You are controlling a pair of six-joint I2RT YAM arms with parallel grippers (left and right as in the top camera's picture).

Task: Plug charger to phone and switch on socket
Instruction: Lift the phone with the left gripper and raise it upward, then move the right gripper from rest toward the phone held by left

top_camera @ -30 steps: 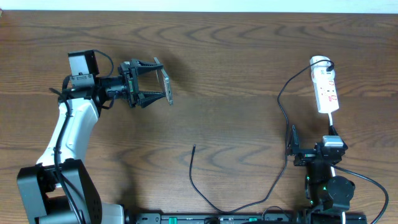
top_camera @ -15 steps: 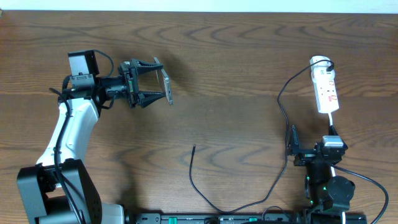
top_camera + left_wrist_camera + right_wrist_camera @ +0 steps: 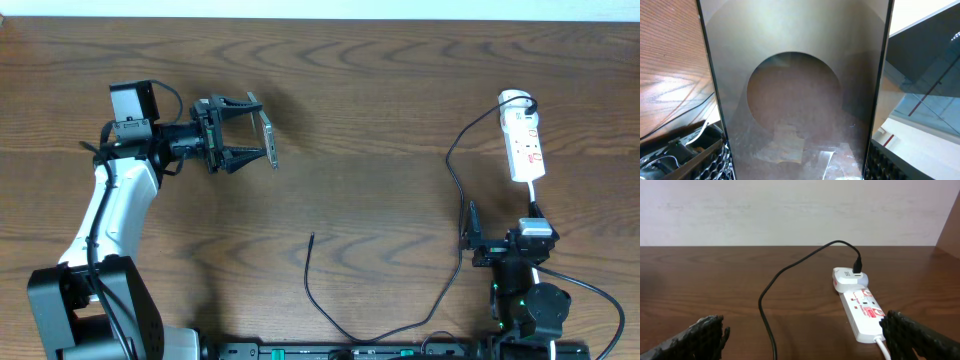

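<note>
The phone (image 3: 269, 140) is off the table, held edge-on at the upper left with my left gripper (image 3: 262, 130) shut on it. In the left wrist view its dark glossy face (image 3: 795, 100) fills the space between the fingers of my left gripper (image 3: 797, 167). The charger cable (image 3: 308, 280) loops along the front edge, and its tip (image 3: 312, 238) lies free mid-table. The white socket (image 3: 525, 145) lies at the far right. My right gripper (image 3: 502, 225) stands open just in front of it, holding nothing. In the right wrist view the socket (image 3: 865, 312) and cable (image 3: 765, 305) lie between the spread fingers of my right gripper (image 3: 807, 337).
A white adapter (image 3: 847, 278) is plugged into the far end of the socket, and the black cable leaves from it. The socket's white cord (image 3: 883, 347) runs back toward the right arm. The brown wooden table (image 3: 380, 130) ends at a pale wall behind.
</note>
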